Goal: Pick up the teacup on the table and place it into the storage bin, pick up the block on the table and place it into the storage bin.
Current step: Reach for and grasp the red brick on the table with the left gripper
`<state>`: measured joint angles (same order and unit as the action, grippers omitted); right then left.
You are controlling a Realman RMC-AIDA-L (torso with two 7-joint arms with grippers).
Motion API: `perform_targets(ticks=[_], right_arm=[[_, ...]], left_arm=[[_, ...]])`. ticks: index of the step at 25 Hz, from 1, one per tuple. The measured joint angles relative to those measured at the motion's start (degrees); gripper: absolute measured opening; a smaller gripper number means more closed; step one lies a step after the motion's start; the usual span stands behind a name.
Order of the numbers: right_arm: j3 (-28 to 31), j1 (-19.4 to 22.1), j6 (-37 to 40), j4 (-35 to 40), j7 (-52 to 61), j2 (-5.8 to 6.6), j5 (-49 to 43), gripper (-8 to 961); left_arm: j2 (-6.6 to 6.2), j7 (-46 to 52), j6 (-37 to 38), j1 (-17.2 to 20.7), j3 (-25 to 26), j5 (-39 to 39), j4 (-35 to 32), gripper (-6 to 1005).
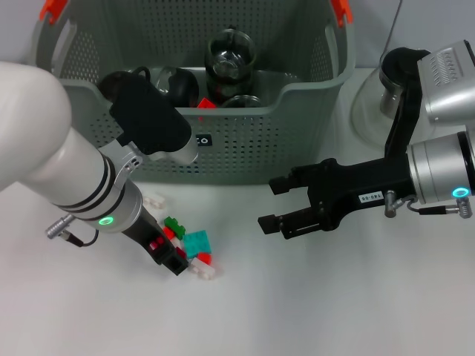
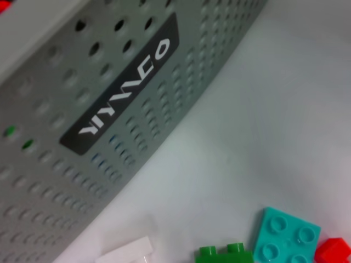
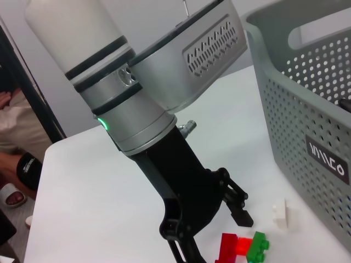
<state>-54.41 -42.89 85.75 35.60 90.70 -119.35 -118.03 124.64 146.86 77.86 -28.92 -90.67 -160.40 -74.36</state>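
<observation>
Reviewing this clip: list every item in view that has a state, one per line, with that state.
storage bin: upright on the table, glassware and a red piece inside.
left gripper: lowered at the block pile, fingers open.
right gripper: open, empty, hovering above the table.
blocks: loose pile on the table before the bin.
white block: lying apart from the pile.

Plain white tabletop (image 1: 356,297), matte, evenly lit from above, with soft, diffuse shadows only. Rounded table corner (image 3: 46,150) toward 9 o'clock of the work area. Pale grey wall (image 3: 159,22) beyond that side, bare. Dark upright frame (image 3: 22,82) against the wall. Seated person's leg (image 3: 13,159) just past the table edge, same direction.
</observation>
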Motion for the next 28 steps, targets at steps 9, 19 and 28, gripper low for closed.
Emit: perform_targets(ticks=[9, 19, 28], right_arm=[[0.17, 0.0, -0.13, 0.0, 0.0, 0.11, 0.09, 852], [0.18, 0.0, -0.54, 0.0, 0.0, 0.18, 0.18, 852], [0.19, 0.0, -0.59, 0.0, -0.26, 0.25, 0.18, 852]], left_arm=[[0.08, 0.16, 0.23, -0.07, -0.46, 0.07, 0.01, 931], [0.08, 0.98, 0.04, -0.39, -1.64, 0.04, 0.0, 930], [0.07, 1.31, -0.26, -0.52, -1.97, -0.13, 0.32, 929]])
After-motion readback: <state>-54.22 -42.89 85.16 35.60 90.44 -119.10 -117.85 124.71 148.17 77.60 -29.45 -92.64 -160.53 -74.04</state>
